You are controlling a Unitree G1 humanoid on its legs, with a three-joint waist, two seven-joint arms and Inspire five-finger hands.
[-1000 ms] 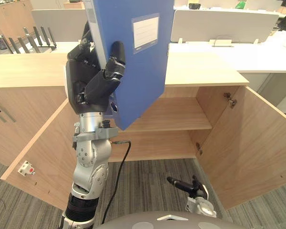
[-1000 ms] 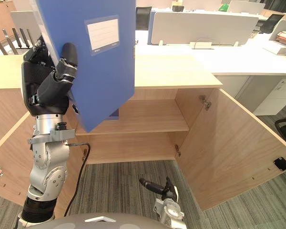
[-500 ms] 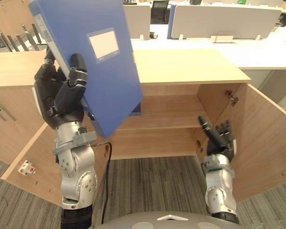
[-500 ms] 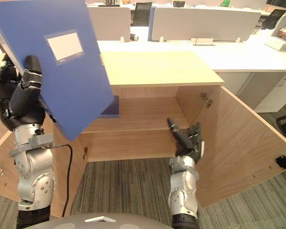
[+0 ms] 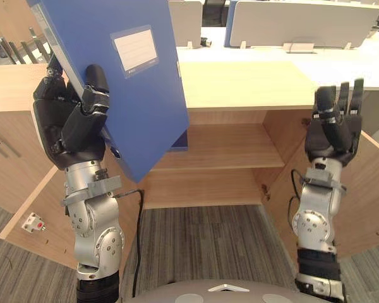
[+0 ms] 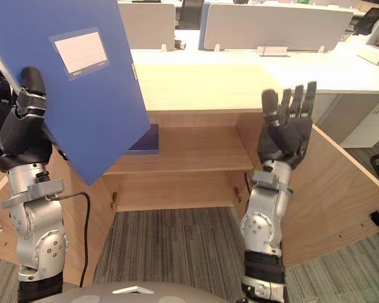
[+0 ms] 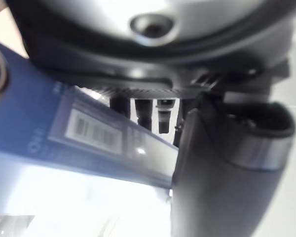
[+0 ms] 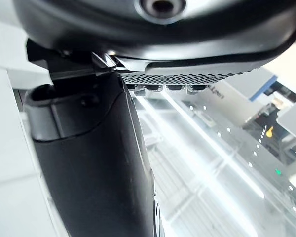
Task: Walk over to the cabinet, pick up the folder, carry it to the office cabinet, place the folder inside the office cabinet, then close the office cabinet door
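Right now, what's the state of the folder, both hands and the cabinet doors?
folder: held up, tilted, not yet in the cabinet
left hand: shut on the folder
right hand: open, raised, holding nothing
office cabinet: open
left door: swung open
right door: swung open
blue item on the shelf: lying flat

The folder [image 5: 145, 107] is cut off at the upper edge; the left hand [image 5: 66, 126] is partly hidden behind it. A blue item [image 6: 145, 140] on the shelf [image 6: 189, 151] is half covered.
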